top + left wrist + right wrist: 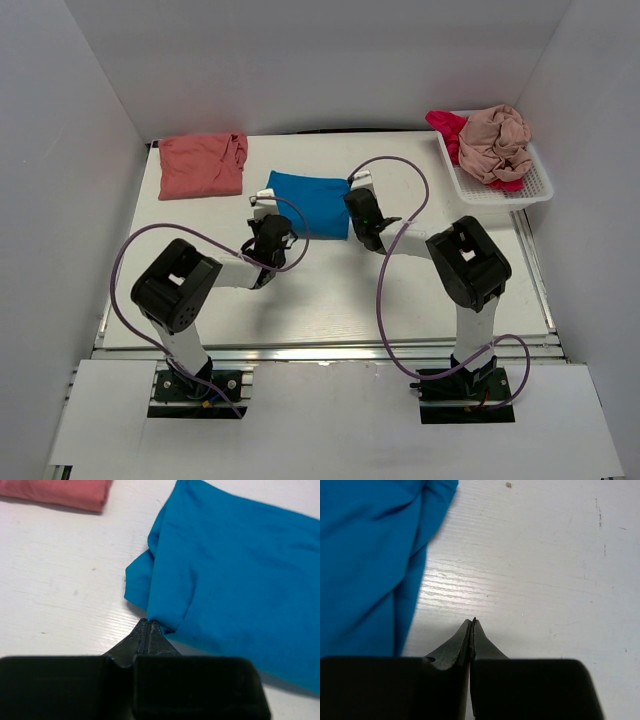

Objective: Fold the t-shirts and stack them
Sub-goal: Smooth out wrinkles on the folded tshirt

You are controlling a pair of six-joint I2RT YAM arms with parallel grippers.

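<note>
While both end effectors sit shut at the blue t-shirt (310,203), I log the hazards first.

Risk 1: the left end effector (148,622) has its jaws pressed fully together, tips touching the shirt's near-left hem. I see no cloth between them, though a thin fold could be nipped and I cannot rule it out. Any sideways pull from here would drag that corner and open the fold.

Risk 2: a tucked flap bulges out at that same corner. If I lift the shirt by one edge, I judge the flap would drop loose and spoil the stack.

Risk 3: the right end effector (472,622) is likewise fully closed, holding nothing, tips on the bare worktop (330,290) just beside the shirt's right edge. A shut tip pushed inward would ruck the cloth rather than grip it.

Items:
- Blue t-shirt: mid-worktop, folded to a compact rectangle, soft creases, layered edges on the right.
- Salmon t-shirt (200,165): far-left corner, folded flat, its right edge bunched.
- Beige-pink t-shirt (495,140): crumpled in the white basket (537,185), far right.
- Magenta t-shirt (445,125): under it, spilling over the basket's far-left rim.

Two folded, none stacked, by my reckoning.
</note>
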